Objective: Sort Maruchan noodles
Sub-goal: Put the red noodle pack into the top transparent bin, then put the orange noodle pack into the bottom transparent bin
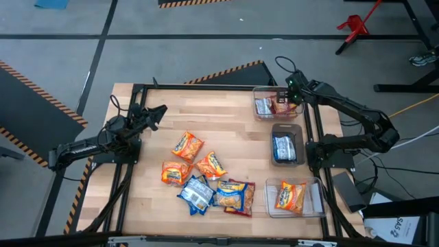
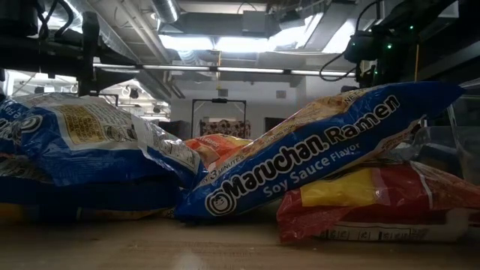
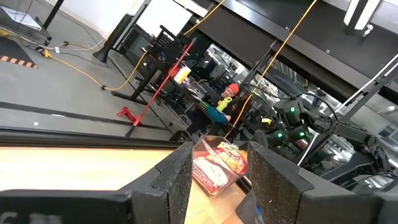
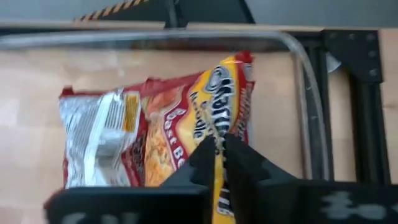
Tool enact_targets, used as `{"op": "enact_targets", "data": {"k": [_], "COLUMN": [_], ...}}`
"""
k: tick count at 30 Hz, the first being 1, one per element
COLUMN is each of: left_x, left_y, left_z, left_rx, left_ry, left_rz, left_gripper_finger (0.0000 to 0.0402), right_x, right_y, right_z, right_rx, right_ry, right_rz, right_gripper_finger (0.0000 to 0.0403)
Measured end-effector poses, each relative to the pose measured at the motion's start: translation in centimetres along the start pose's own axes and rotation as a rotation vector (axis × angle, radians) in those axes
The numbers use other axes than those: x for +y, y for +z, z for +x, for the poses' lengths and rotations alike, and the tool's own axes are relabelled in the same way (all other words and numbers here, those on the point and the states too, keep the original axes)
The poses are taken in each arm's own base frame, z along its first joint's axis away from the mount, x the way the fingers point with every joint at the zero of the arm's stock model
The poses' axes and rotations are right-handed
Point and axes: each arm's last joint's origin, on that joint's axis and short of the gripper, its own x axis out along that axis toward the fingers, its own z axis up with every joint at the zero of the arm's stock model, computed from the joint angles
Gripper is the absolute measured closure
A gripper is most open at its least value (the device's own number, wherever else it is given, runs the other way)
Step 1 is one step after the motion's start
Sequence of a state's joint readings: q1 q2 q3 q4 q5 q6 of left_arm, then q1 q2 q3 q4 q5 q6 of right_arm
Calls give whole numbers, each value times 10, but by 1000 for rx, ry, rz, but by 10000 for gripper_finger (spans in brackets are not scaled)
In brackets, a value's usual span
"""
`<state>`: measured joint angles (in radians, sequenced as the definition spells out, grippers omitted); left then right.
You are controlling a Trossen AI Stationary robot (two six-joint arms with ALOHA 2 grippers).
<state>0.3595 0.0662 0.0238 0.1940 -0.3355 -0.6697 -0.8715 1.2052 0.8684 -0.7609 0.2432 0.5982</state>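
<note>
Packets: seven Maruchan noodles packets [image 1: 206, 180] lie loose in a cluster at lower centre of the high view, orange, blue and one dark red, several overlapping.
Bins: two clear ones and a dark grey one between them down the right side of the table [image 1: 171, 110]; the upper bin [image 1: 259, 92] holds dark red packets, the middle bin [image 1: 285, 129] a blue one, the lower bin [image 1: 312, 204] an orange one.
Right tool [image 4: 219, 147]: over the upper bin, fingers pressed together on the edge of a dark red packet [image 4: 224, 93], which hangs above another red packet [image 4: 106, 137] lying flat in the bin.
Left tool [image 1: 155, 113]: at upper left of the table, well apart from the cluster, fingers spread, holding nothing.
Handling: packets look light, crinkly and slippery, with a brittle block inside; the flat sealed edge seems the safest hold, and a hard squeeze on the middle would likely crack the noodles.
Risk: overlapped packets may drag a neighbour along.
</note>
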Motion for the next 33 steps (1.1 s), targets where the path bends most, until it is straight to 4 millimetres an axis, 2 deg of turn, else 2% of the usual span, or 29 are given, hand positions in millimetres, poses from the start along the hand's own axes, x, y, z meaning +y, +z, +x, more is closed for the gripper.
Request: {"op": "enact_targets", "data": {"k": [8,13,16,20,24,29,33], "left_x": [0,0,0,0,0,0,0], "left_y": [0,0,0,0,0,0,0], "left_z": [0,0,0,0,0,0,0], "left_rx": [0,5,6,7,7,7,7], "left_ry": [0,-7,-8,-9,-9,-9,-9], "left_rz": [0,0,0,0,0,0,0], "left_gripper_finger": [255,255,255,255,255,255,255], "right_x": [-2,-2,6,40,84,140,172], "right_y": [-2,8,9,3,-14,-53,-95], "right_z": [-2,-17,-19,-22,-27,-32,-31], "right_rx": [17,-54,-35,-22,-30,-15,78], "right_ry": [-10,-35,77,354,581,801,904], "right_rz": [-8,-1,-26,-100,-195,-329,-410], "right_gripper_finger": [262,250,256,259,260,260,260]}}
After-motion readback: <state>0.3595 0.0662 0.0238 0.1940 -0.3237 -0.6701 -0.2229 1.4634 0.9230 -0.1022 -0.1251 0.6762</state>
